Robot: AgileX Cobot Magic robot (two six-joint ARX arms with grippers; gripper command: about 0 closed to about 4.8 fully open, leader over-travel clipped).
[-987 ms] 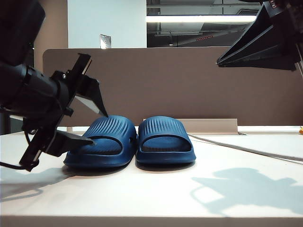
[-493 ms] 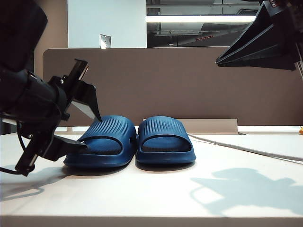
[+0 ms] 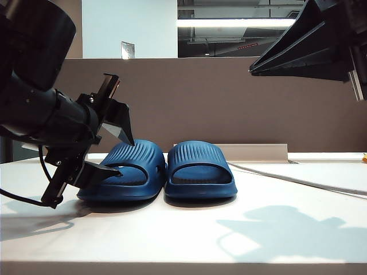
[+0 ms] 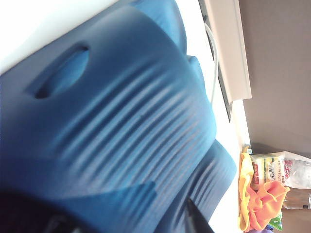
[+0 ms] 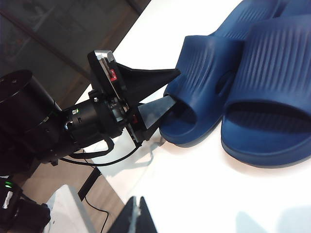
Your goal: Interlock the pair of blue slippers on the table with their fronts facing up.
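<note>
You have two blue slippers (image 3: 163, 172) on one table (image 3: 229, 240), and two grippers: the left gripper (image 3: 123, 154) and the right gripper (image 3: 255, 70). One cable (image 3: 298, 181) crosses the tabletop. The left wrist view shows one pile of packets (image 4: 269, 187).

**Left gripper closes in on the strap**

The left gripper (image 3: 122, 156) now sits further in over the left dark navy moulded rubber slipper (image 3: 127, 172), one finger above its ribbed strap, the other inside the toe opening. Up top, the right gripper (image 3: 255, 70) has swung leftward, its shadow sliding with it.
</note>
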